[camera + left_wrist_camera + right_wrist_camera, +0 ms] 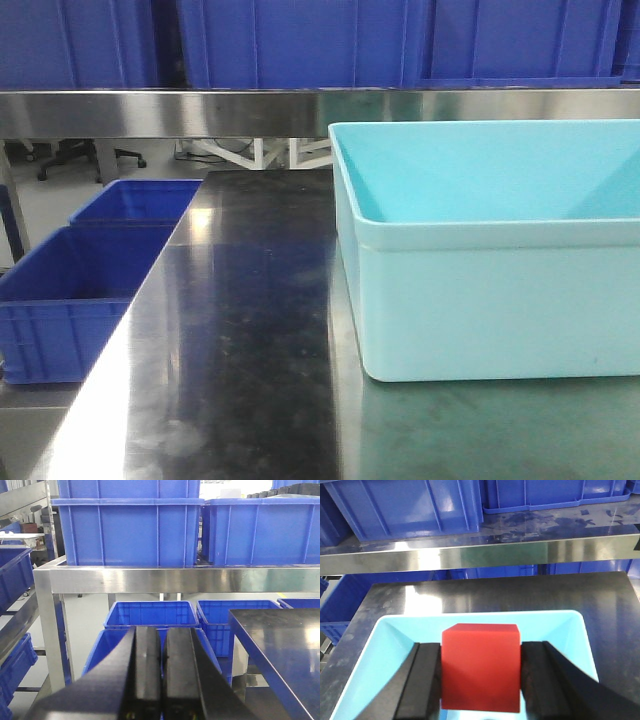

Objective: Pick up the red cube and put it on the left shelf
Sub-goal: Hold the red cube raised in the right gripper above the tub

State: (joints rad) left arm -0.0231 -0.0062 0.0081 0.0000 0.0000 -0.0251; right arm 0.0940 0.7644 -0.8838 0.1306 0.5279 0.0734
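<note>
Right gripper (480, 672) clamps the red cube (481, 660) over the cyan tub (380, 645) — left gripper (161, 675) pinched closed, empty — blue crates (130, 530) crowd the shelf (175, 580).

The right tool (481, 682) clamps the red cube (481, 665) over the cyan tub (382, 645).

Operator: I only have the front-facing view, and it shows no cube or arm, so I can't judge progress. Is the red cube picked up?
Observer: Yes. The right wrist view shows the red cube clamped in the jaws of the right gripper, with the pale cyan tub behind it.
Operator: And the left arm?
Observer: The left gripper has its jaws closed on nothing and faces the front rail of the left shelf.
</note>
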